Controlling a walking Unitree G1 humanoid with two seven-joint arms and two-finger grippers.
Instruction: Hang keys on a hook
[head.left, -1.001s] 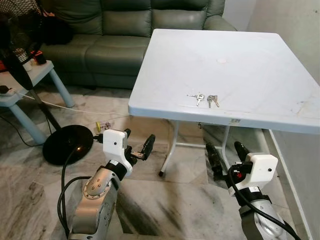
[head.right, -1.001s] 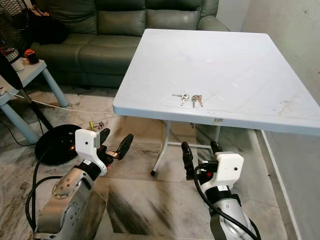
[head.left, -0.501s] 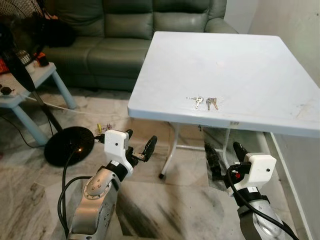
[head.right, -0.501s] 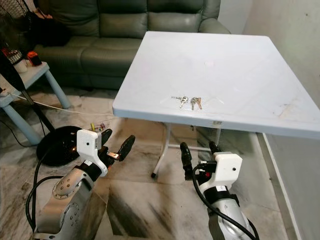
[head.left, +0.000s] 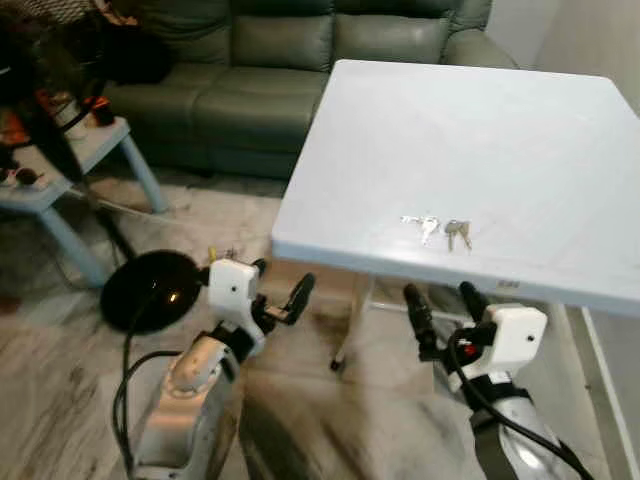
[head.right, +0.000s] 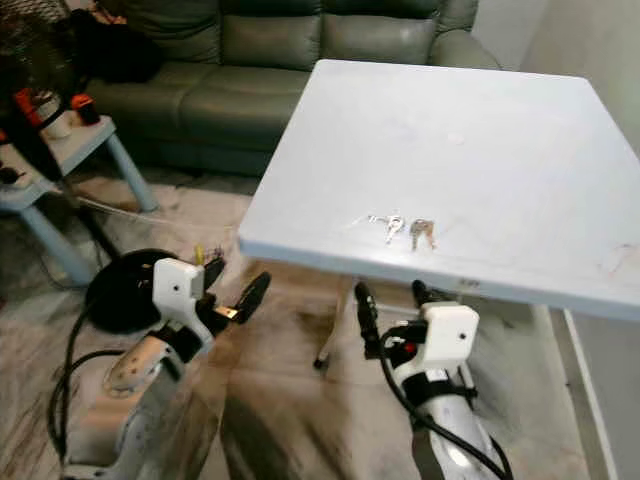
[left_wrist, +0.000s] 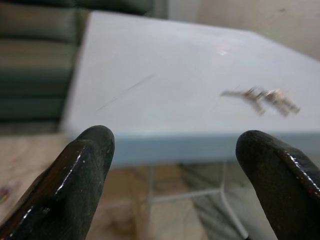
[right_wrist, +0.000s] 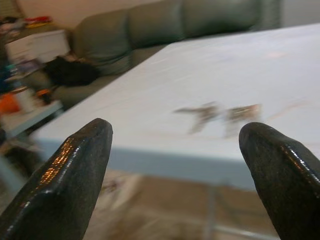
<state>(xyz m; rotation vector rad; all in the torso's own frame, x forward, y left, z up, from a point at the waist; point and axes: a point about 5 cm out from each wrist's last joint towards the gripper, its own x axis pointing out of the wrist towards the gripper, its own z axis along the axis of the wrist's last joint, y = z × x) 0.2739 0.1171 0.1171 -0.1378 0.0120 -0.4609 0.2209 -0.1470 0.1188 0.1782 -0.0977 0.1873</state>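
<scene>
A small bunch of silver metal keys (head.left: 436, 229) lies right of centre, near the front edge of the white square plastic table (head.left: 480, 130); my left gripper (head.left: 278, 290) and right gripper (head.left: 440, 305) are held in front of the table, a little higher than its top, fingers spread, holding nothing.

The table (head.left: 520, 130) has a smooth, matt white top that looks like plastic, and the keys (head.left: 436, 229) on it are shiny bare metal; the sofa (head.left: 270, 60) behind looks like smooth grey-green leather with a dull sheen; the floor (head.left: 60, 340) is polished stone veined like marble. The fingers (left_wrist: 70, 185) of the left gripper (head.left: 276, 290) and those (right_wrist: 280, 175) of the right gripper (head.left: 445, 306) are glossy black, on white plastic housings and brushed silver metal arms.
</scene>
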